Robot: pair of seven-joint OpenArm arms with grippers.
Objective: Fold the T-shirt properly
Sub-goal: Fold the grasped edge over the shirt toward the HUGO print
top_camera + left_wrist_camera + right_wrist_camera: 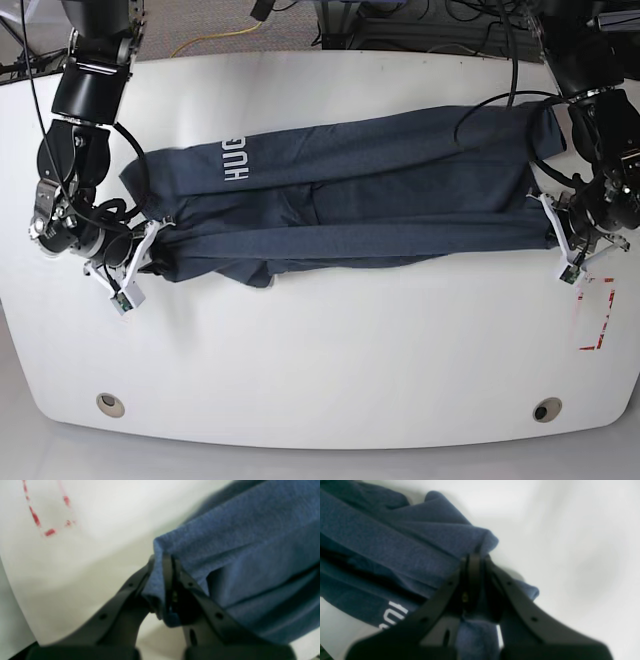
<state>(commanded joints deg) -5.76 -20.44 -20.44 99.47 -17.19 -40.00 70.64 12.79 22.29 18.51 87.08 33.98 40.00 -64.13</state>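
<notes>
Across the white table (320, 360), the T-shirt (360, 200) lies stretched as a long band, its length running from one arm to the other. It sits on the half of the table far from the near edge with the two round holes. White lettering reading "HUG" (234, 160) shows on the T-shirt near the end held by the right arm.

The right gripper (476, 562) is clenched on the T-shirt. In the right wrist view, its two black fingers meet around a bunched fold of navy cloth, and more cloth hangs down between them. Part of a white letter is visible below that fold.

The left gripper (163, 562) is likewise clamped on the T-shirt. In the left wrist view, a thick edge of several layers of blue cloth is pinched between its fingers. A red dashed marking (596, 318) lies on the table just beside that end of the T-shirt, on the side toward the near edge.

Both grips sit at opposite ends of the T-shirt, along the edge nearer the table's front. This placement likely serves to keep the band taut, so the layers stay flat and aligned during a fold. A loose flap (255, 272) sags from the lower edge near the right gripper, and it may need smoothing. The fold appears partly complete: the T-shirt is narrowed lengthwise but not yet shortened.
</notes>
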